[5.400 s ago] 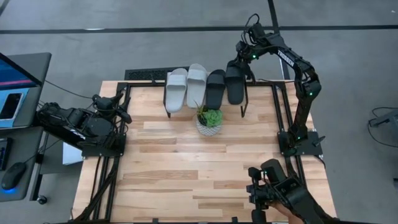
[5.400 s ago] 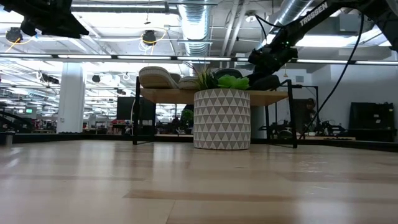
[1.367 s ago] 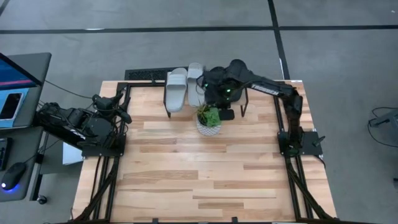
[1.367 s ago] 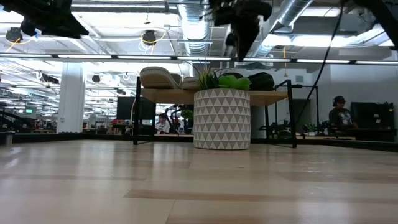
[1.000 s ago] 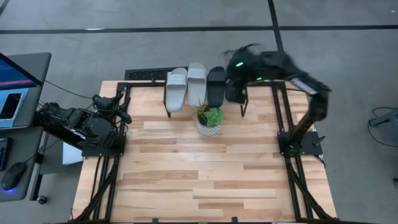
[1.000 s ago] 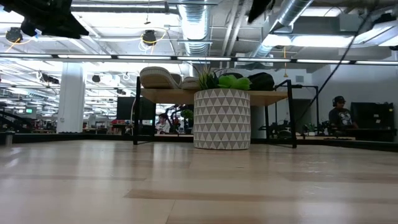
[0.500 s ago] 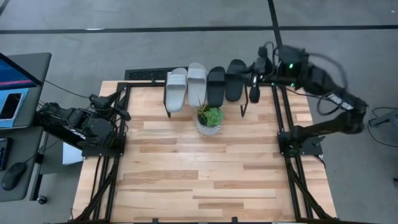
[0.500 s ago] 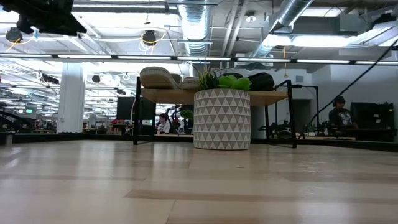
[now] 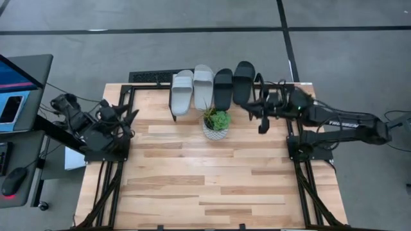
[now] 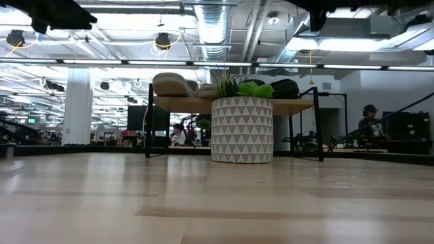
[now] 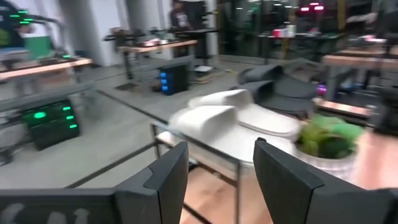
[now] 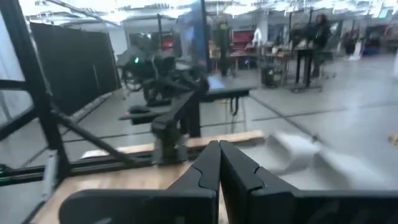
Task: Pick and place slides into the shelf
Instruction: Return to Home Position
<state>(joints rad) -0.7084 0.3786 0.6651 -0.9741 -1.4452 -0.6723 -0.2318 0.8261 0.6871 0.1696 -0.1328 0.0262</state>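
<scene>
All the slides rest sole down side by side on the shelf point(image 10: 298, 105) at the table's far edge: two light grey ones point(image 9: 182, 92) point(image 9: 203, 85) on the left, two black ones point(image 9: 223, 88) point(image 9: 243, 81) on the right. In the low view I see the grey slides point(image 10: 173, 84) and a black slide point(image 10: 285, 88) on the plank. My right gripper point(image 9: 261, 125) hovers just right of the shelf, shut and empty, fingertips together in its wrist view point(image 12: 219, 163). My left gripper point(image 9: 130, 115) waits at the table's left edge, open point(image 11: 221, 168), facing the grey slides point(image 11: 230, 118).
A white patterned pot with a green plant point(image 9: 216, 123) point(image 10: 241, 129) stands on the table directly in front of the shelf's middle. Black frame rails run along both table sides. A desk with a screen point(image 9: 16, 83) lies beyond the left edge. Bare wood fills the table's near half.
My right arm has risen at the shelf's right end, its elbow swinging out past the table's right edge, the gripper ending beside the shelf. The right black slide stays on the shelf. My left arm has shifted and turned slightly at its place.
</scene>
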